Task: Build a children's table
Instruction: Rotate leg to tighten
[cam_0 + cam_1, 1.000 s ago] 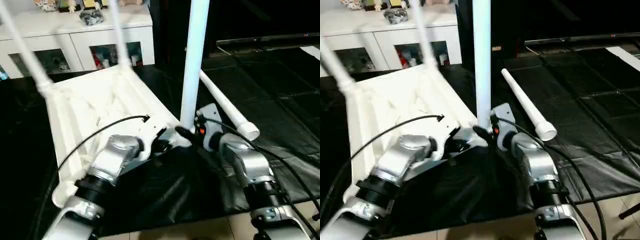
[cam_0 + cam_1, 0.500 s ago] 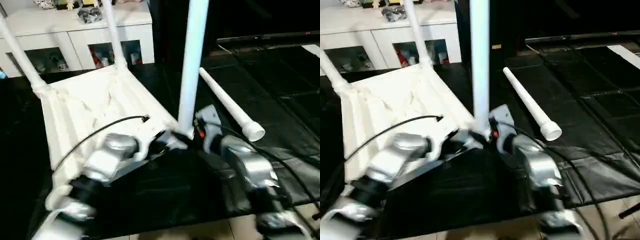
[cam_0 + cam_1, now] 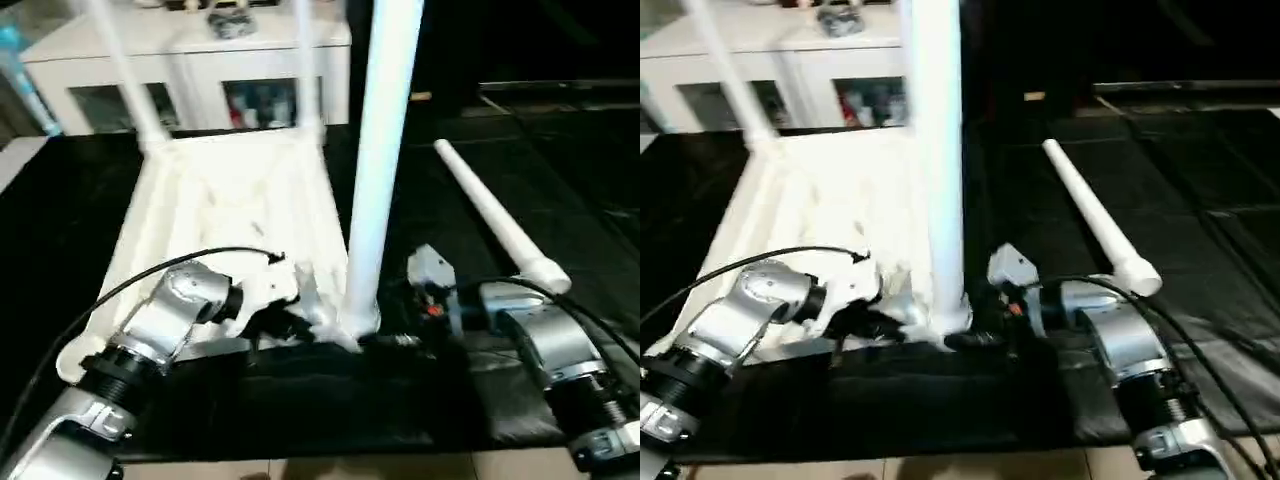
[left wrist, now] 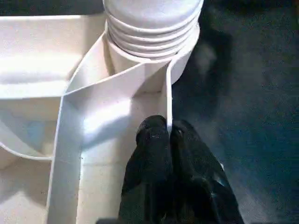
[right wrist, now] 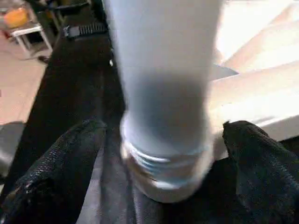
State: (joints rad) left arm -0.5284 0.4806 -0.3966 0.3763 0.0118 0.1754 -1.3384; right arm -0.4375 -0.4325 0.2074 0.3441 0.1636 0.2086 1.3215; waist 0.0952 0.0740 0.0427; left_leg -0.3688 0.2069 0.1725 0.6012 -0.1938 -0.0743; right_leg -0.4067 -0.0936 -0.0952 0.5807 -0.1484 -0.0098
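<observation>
While the children's table (image 3: 230, 200) lies upside down on the black-covered table top (image 3: 560, 150), ribbed underside up, three legs are seen standing in its corner sockets and a fourth leg (image 3: 1095, 215) lies loose on the table top beside it. The left gripper (image 4: 169, 136) is closed, its jaws pinching a thin rib just beside the near socket. The right gripper (image 5: 161, 154) has its jaws spread wide on either side of the near leg (image 3: 380, 160), not touching it. The plastic is judged light, stiff and smooth, so slipping is likely. The loose leg would best be taken near its thicker threaded end; the top is best held by a rib or rim.
</observation>
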